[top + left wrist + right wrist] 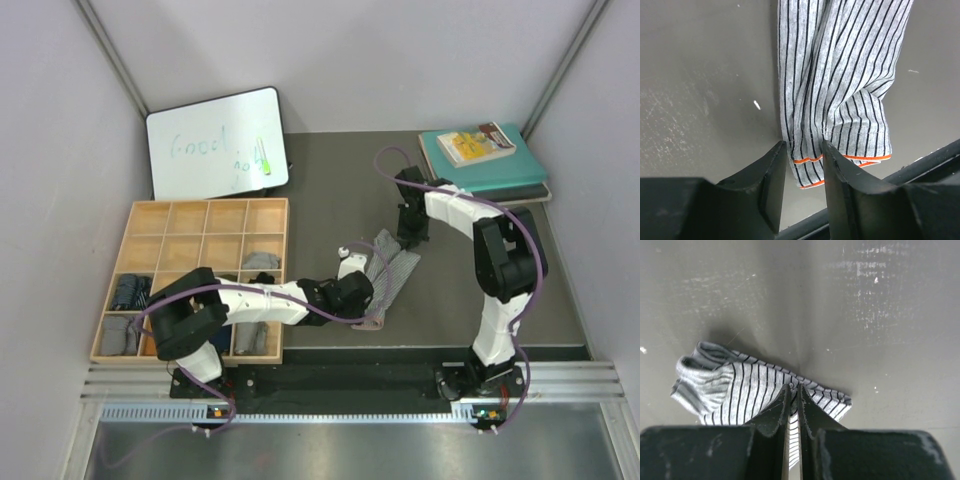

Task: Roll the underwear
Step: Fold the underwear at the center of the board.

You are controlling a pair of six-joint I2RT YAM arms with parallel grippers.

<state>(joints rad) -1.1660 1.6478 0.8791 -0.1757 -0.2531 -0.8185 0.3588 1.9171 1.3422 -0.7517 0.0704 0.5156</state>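
Observation:
A grey underwear with thin black stripes and orange hem trim (392,268) lies stretched on the dark table between the two arms. My left gripper (357,290) is at its near end. In the left wrist view the jaws (805,152) stand open, with the orange-edged hem of the underwear (840,75) just at and past the fingertips. My right gripper (410,236) is at the far end. In the right wrist view it (794,389) is shut on a fold of the underwear (740,385), whose waistband end is bunched at the left.
A wooden compartment tray (205,204) stands at the left, with rolled garments (130,292) in some cells. A whiteboard (215,140) leans at the back left. Teal books (500,165) lie at the back right. A black rail (920,165) runs just below the hem.

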